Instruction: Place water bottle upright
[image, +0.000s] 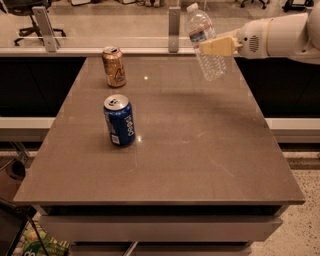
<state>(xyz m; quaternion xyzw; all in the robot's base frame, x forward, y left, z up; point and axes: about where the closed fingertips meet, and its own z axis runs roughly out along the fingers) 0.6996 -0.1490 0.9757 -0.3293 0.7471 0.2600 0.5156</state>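
The water bottle (205, 42) is clear ribbed plastic with a white cap and a blue and red label. It hangs in the air over the table's far right corner, cap up, tilted slightly left. My gripper (216, 46) reaches in from the right and is shut on the bottle's middle, with a cream finger (220, 46) across its front. The bottle's base is clearly above the brown table top (200, 140).
A blue Pepsi can (119, 120) stands upright left of the table's centre. A gold can (114, 66) stands at the far left. A counter with a glass divider and metal posts (173, 27) runs behind the table. Floor drops off at the right edge.
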